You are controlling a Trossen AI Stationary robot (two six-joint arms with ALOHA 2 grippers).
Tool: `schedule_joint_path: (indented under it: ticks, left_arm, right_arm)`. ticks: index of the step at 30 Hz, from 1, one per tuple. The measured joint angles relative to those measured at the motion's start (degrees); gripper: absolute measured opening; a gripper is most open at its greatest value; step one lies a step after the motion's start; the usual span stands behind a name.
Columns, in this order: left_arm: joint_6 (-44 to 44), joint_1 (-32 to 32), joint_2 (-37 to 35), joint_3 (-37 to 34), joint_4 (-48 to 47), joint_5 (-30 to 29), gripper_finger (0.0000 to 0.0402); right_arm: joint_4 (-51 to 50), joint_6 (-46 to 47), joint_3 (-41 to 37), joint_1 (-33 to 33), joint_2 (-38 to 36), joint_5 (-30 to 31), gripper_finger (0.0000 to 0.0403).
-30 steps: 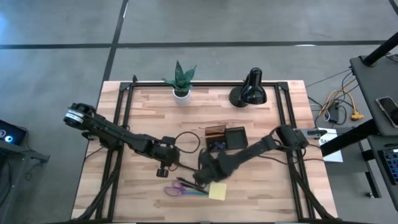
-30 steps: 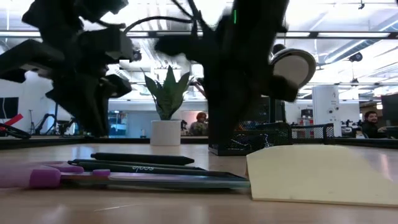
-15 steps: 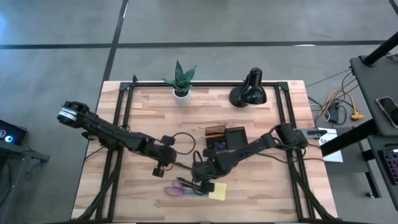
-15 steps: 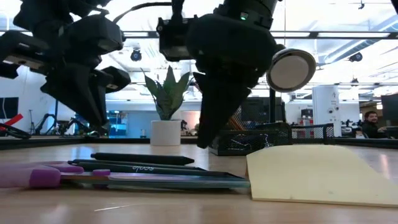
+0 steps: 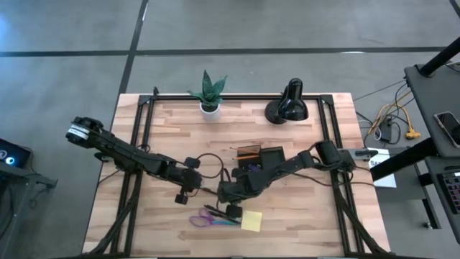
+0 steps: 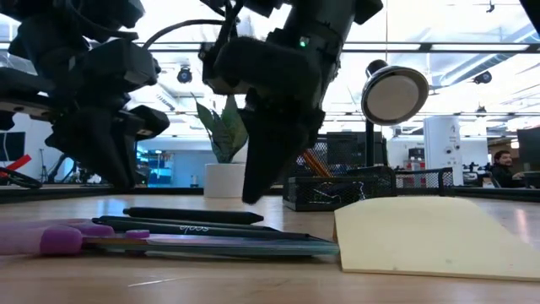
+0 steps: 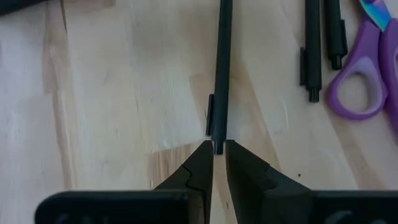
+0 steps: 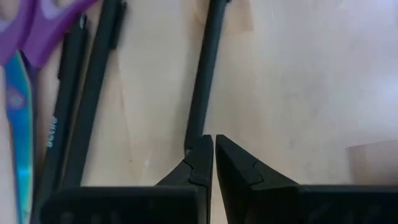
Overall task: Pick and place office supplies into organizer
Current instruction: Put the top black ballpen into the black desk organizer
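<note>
1. I have both arms low over the near middle of the counter. The left gripper sits at one end of a lone black pen, and the right gripper at what looks like the other end of the same pen.
2. Both pairs of fingers are drawn almost together with only a slit between them. The left tips touch the pen's end, but I cannot tell whether either pair truly grips it.
3. Two more pens and the purple scissors lie just nearer, with the sticky pad to their right.
4. The organizer stands just beyond.
5. To do this well, I judge one gripper should take the pen mid-barrel, squarely, while the other backs clear.
</note>
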Motion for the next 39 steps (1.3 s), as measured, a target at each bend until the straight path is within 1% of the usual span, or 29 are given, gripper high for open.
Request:
schedule_joint_path:
  ticks: [5,9,16,18,21,22,24,28,39]
  left_arm:
    - [-0.1,0.1,0.0,-0.1,1.1,0.0,0.0028]
    - [-0.2,0.1,0.0,-0.1,1.0,0.0,0.0028]
    - [-0.2,0.1,0.0,-0.2,1.1,0.0,0.0028]
    - [-0.5,0.1,0.0,-0.2,1.6,0.0,0.0028]
    - [-1.6,0.1,0.1,-0.2,3.3,0.3,0.0028]
    - [-1.6,0.1,0.1,-0.1,3.3,0.6,0.0028]
    - [-2.0,0.1,0.1,-0.2,3.9,0.6,0.0028]
    - [-3.0,0.1,0.1,-0.2,4.0,0.7,0.0028]
    - [-3.7,0.1,0.1,-0.3,3.9,0.8,0.0028]
  right_arm:
    - [0.2,1.0,0.0,0.4,0.9,-3.6,0.0013]
    - [-0.4,3.6,0.0,0.7,0.9,-3.9,0.0013]
    - [-3.6,10.1,1.3,0.8,-1.5,1.0,0.0013]
    - [-2.7,9.7,2.9,1.4,-1.6,0.9,0.0013]
    - [2.2,5.5,5.0,3.2,-1.2,-2.4,0.0013]
    - [2.4,4.7,5.6,3.9,-0.9,-2.6,0.0013]
    - [1.3,4.8,5.9,5.1,0.0,-1.6,0.0013]
    - [-0.1,9.5,5.7,5.7,1.3,1.8,0.0013]
    - [1.0,9.8,5.8,5.6,4.0,1.7,0.0014]
